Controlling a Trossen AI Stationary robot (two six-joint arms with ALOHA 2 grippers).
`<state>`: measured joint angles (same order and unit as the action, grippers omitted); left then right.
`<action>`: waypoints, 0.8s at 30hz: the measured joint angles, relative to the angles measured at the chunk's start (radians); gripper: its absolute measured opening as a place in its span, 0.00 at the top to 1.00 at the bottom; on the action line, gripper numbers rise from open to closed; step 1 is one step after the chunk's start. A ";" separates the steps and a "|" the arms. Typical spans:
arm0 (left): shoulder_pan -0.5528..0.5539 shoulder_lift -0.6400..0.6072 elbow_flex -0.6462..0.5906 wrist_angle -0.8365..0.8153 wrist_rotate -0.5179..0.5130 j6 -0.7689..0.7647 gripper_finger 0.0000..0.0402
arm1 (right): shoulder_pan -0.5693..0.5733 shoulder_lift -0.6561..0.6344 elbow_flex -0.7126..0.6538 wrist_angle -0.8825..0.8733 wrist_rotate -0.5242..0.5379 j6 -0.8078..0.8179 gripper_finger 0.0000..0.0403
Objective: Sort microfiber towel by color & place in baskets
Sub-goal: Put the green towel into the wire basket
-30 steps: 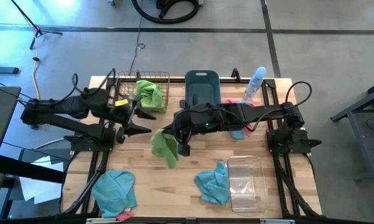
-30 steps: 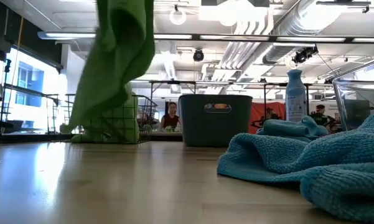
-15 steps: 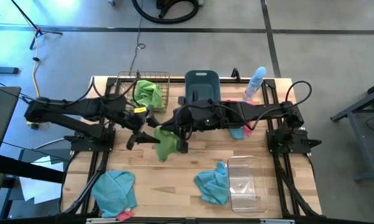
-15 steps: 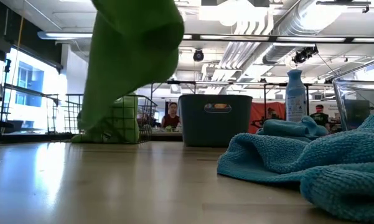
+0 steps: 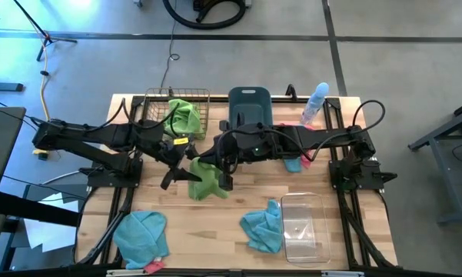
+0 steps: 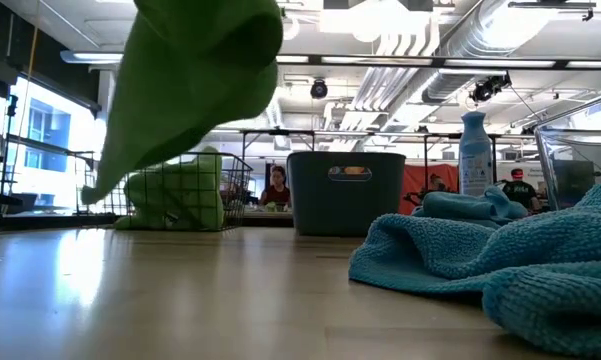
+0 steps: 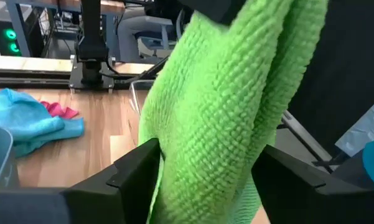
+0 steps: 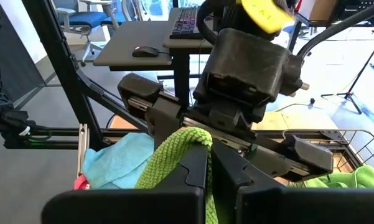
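1. Right end effector (image 5: 224,175), just in front of the grey-blue tub (image 5: 250,108), is closed on the upper edge of a lime green towel (image 5: 206,181). The cloth hangs clear of the bench (image 5: 215,231), presumably so the other arm can reach it.
2. Left end effector (image 5: 186,168) faces it from the wire basket side. Its fingers (image 7: 137,171) are spread wide with the towel between them, not yet clamped. This reads as a handover.
3. Wire basket (image 5: 157,104), beside the tub, already holds one green towel (image 5: 184,115), so it is the likely goal.
4. Blue towels (image 5: 142,235) (image 5: 263,225) lie at the near bench edge, far from the tub. A clear bin (image 5: 302,225) stands beside the second.
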<state>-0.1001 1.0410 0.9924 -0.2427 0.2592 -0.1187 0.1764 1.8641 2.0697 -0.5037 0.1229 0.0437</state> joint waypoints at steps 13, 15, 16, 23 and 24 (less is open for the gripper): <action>0.001 -0.005 0.000 -0.050 -0.005 0.046 0.97 | 0.001 0.000 -0.001 -0.002 -0.024 0.000 1.00; 0.001 -0.009 0.000 -0.060 -0.005 0.045 0.99 | 0.001 0.001 -0.001 -0.002 -0.022 0.001 1.00; 0.001 -0.009 0.000 -0.061 -0.005 0.045 0.99 | 0.001 0.001 -0.001 -0.002 -0.017 0.008 0.99; 0.001 -0.012 0.000 -0.080 -0.005 0.045 1.00 | 0.001 -0.019 -0.001 -0.072 0.000 0.106 0.76; 0.001 -0.012 0.000 -0.080 -0.005 0.043 1.00 | 0.001 -0.024 -0.001 -0.087 0.001 0.120 0.71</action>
<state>-0.0994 1.0285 0.9928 -0.3229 0.2543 -0.0759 0.1772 1.8402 2.0689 -0.5904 0.1237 0.1641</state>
